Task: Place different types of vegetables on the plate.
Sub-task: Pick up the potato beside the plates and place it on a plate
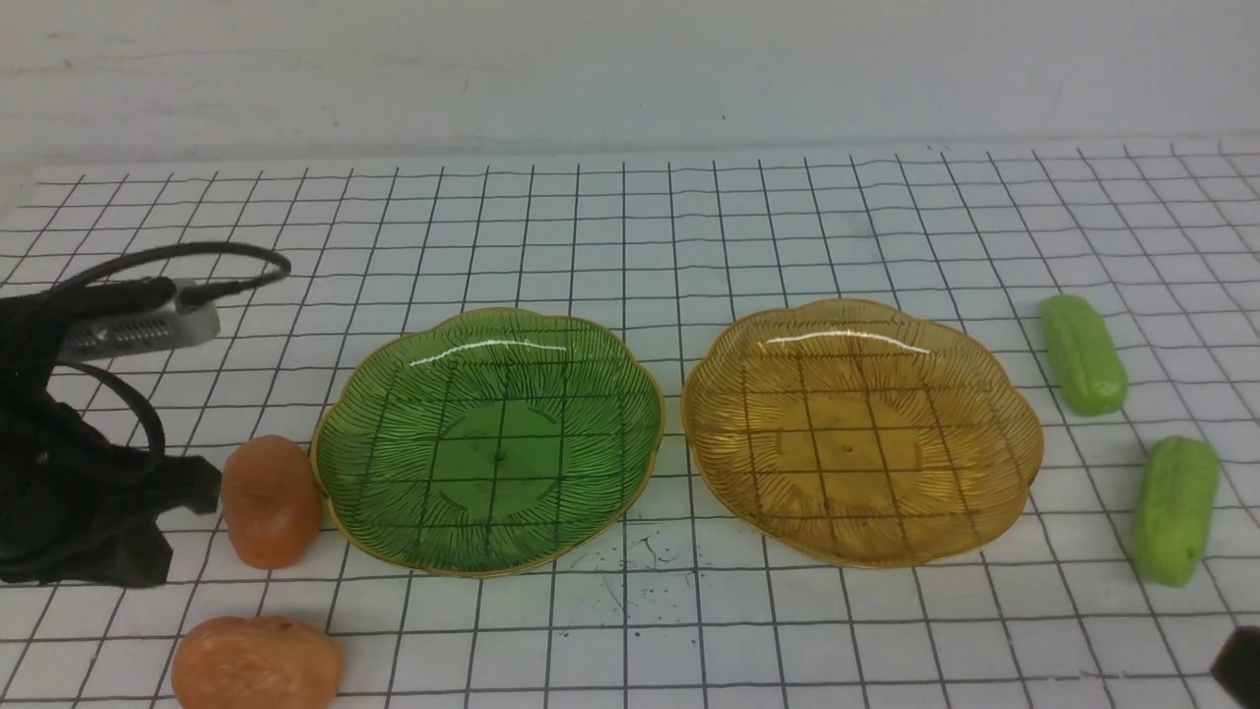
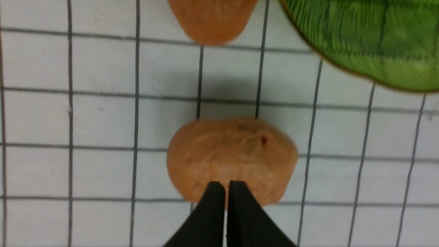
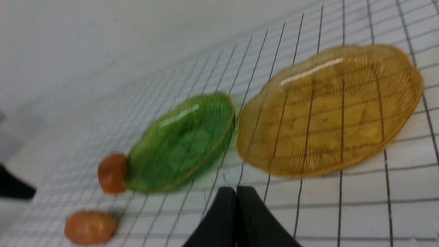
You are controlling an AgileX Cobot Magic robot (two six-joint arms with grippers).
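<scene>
Two orange-brown potatoes lie at the left, one (image 1: 271, 502) against the green plate (image 1: 394, 394) and one (image 1: 258, 665) near the front edge. Two light green cucumbers (image 1: 1084, 354) (image 1: 1174, 510) lie to the right of the amber plate (image 1: 862, 433). Both plates hold nothing. My left gripper (image 1: 197, 487) hangs shut and empty above the table at the left. In the left wrist view its tips (image 2: 226, 185) overlap the near edge of a potato (image 2: 231, 154), and the other potato (image 2: 212, 17) lies farther on. My right gripper (image 3: 236, 190) is shut and empty, facing the amber plate (image 3: 329, 109).
The white grid mat (image 1: 630, 236) covers the table up to a pale back wall. A black cable (image 1: 197, 258) loops off the left wrist. A dark bit of the right arm (image 1: 1242, 665) shows in the front view's bottom right corner.
</scene>
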